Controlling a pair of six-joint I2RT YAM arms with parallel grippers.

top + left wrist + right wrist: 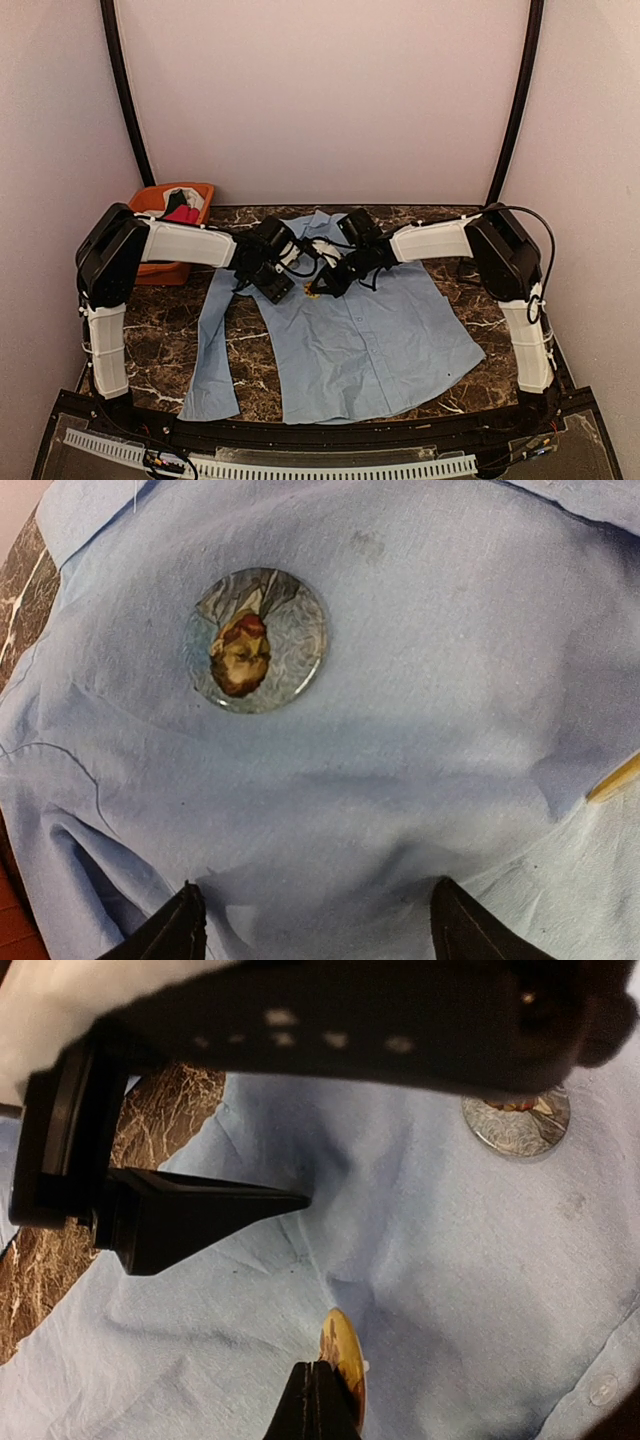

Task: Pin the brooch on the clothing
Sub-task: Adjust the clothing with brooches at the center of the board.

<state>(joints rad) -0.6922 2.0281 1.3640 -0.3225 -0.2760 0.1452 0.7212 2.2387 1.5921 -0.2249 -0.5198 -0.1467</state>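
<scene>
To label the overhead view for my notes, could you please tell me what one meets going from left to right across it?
Orange tub → left gripper → right gripper → bent elbow of the right arm. The blue shirt spans most of the width, so it is left out.

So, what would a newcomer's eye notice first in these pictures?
Probably the light blue shirt spread over the dark marble table. Next, the round portrait brooch lying face up on the cloth ahead of the open left pincer, and the shut right pincer gripping a yellowish disc by its edge.
</scene>
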